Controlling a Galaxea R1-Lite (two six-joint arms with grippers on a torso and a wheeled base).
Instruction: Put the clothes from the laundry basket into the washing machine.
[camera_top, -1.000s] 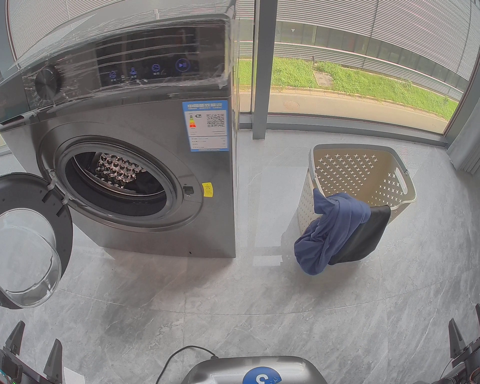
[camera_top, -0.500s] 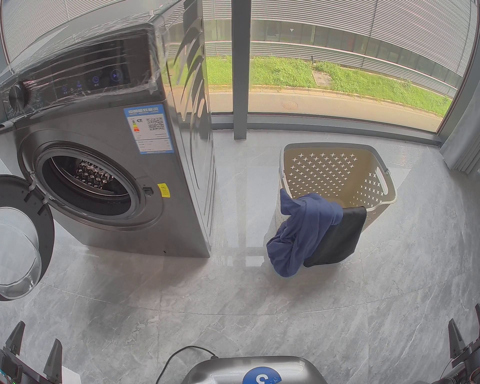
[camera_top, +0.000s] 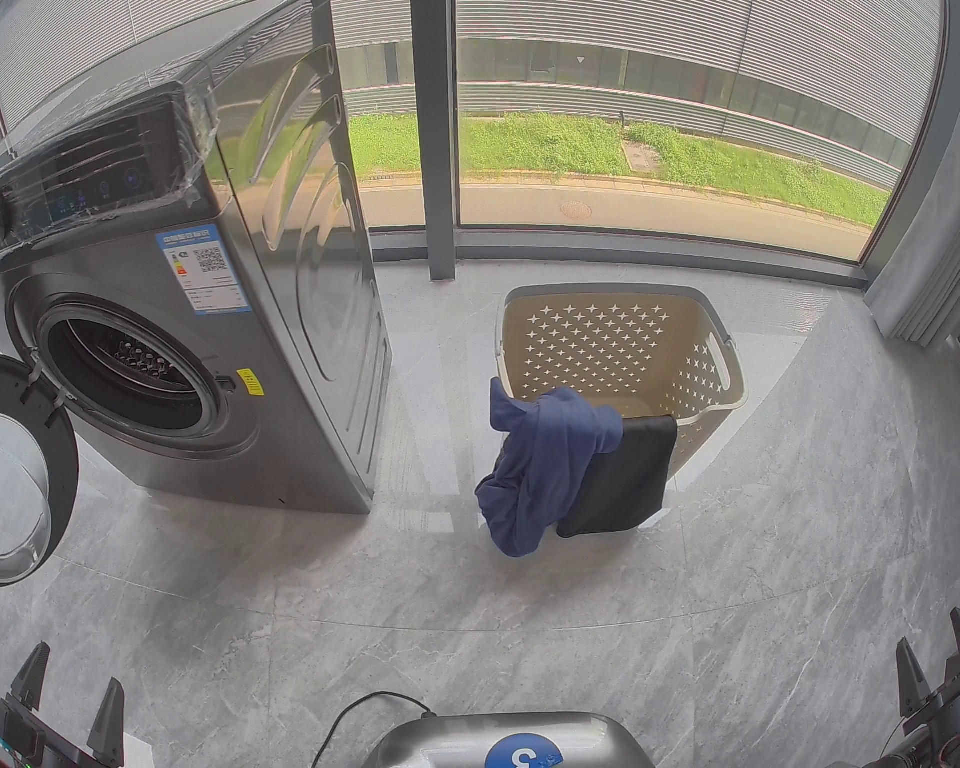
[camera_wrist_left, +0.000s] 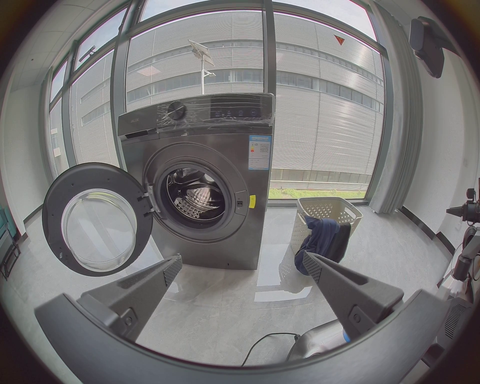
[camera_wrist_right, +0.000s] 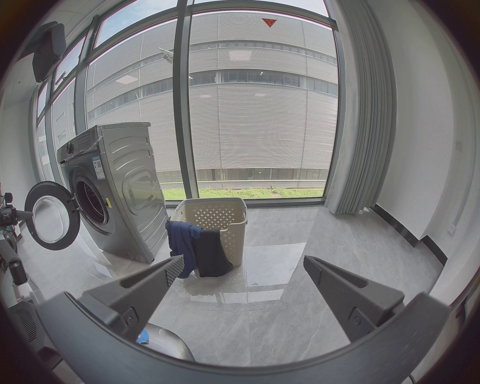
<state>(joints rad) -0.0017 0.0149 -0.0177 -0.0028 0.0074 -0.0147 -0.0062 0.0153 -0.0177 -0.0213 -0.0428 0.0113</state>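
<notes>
left gripper (camera_wrist_left: 241, 259) and right gripper (camera_wrist_right: 243, 260) gape empty; the blue garment (camera_top: 540, 470) far ahead drapes the laundry basket (camera_top: 610, 291) rim, so a tug could tip it.

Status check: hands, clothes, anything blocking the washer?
Left hand open, right hand open, both empty. Dark blue garment and black garment draped over near rim of beige perforated plastic laundry basket. Grey front-loading washing machine: round door open; nothing seen in the way.
</notes>
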